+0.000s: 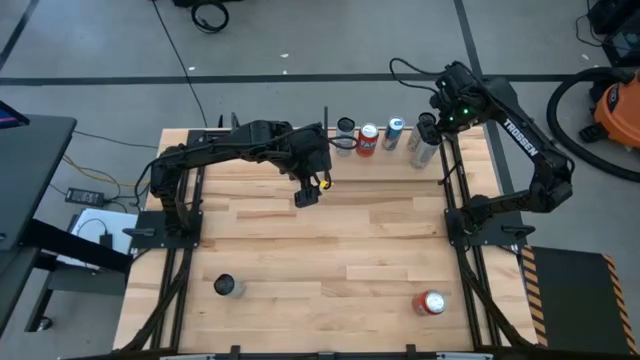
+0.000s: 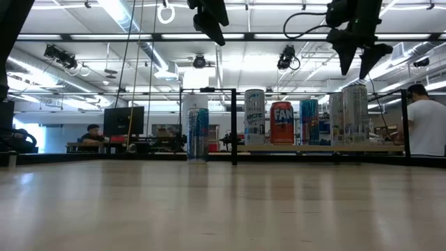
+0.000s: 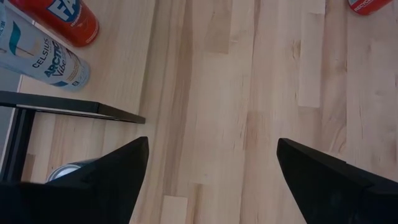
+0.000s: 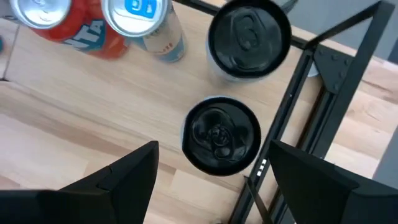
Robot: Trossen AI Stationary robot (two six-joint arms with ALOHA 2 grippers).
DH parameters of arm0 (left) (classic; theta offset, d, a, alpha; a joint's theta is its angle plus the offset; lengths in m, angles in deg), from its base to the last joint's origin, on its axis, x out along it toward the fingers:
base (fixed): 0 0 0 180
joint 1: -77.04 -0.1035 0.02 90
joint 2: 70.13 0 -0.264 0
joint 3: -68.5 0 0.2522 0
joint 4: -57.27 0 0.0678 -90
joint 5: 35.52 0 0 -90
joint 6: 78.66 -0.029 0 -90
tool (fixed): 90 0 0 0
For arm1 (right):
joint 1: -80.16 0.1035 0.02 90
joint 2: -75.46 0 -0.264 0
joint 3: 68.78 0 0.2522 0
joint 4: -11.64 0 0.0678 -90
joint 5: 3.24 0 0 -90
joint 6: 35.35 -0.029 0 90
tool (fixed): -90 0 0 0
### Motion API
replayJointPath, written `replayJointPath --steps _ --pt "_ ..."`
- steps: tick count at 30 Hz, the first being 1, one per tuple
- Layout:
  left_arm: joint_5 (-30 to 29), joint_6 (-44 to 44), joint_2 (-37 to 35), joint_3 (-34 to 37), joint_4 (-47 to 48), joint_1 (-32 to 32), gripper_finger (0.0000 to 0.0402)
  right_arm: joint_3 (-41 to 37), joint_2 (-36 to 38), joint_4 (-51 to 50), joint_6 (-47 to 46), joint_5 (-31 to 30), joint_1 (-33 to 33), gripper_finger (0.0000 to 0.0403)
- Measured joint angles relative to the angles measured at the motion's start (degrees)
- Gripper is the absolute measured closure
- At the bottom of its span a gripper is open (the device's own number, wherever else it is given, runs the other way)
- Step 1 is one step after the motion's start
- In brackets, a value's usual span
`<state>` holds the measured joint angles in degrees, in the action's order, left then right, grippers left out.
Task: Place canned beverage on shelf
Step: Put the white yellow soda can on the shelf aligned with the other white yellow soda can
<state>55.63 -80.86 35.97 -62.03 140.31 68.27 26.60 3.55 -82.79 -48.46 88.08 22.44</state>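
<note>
The shelf (image 1: 385,168), a pale panel edged by black rods, sits at the table's far edge. On it stand a dark-topped can (image 1: 346,128), a red can (image 1: 368,138), a blue can (image 1: 393,132) and two silver, black-topped cans (image 1: 422,150). My right gripper (image 4: 211,168) is open and hovers above the nearer silver can (image 4: 221,134), clear of it; it also shows in the low view (image 2: 359,59). My left gripper (image 1: 308,190) is open and empty above the tabletop, just left of the shelf. A striped can (image 2: 198,134) stands on the table beside the shelf's left post.
A dark-topped can (image 1: 228,286) stands near the table's near left corner. A red can (image 1: 432,303) stands near the near right corner. The arm frames' black rods (image 1: 460,215) run along both sides. People show in the room behind.
</note>
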Motion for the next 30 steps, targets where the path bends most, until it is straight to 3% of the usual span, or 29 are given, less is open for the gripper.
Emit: replayJointPath --steps 18,26,30 --pt "0.0 0.0 0.0 0.0 1.2 0.0 0.0044 -3.4 -0.1 -1.3 -7.7 -4.2 2.8 0.0089" --pt "0.0 -0.1 0.0 0.0 1.3 0.0 0.0044 -4.3 -0.1 -1.0 -4.3 3.0 2.8 0.0089" --pt "0.0 -0.1 0.0 0.0 1.3 0.0 0.0044 -4.3 -0.1 -0.1 -1.9 3.7 2.9 0.0089"
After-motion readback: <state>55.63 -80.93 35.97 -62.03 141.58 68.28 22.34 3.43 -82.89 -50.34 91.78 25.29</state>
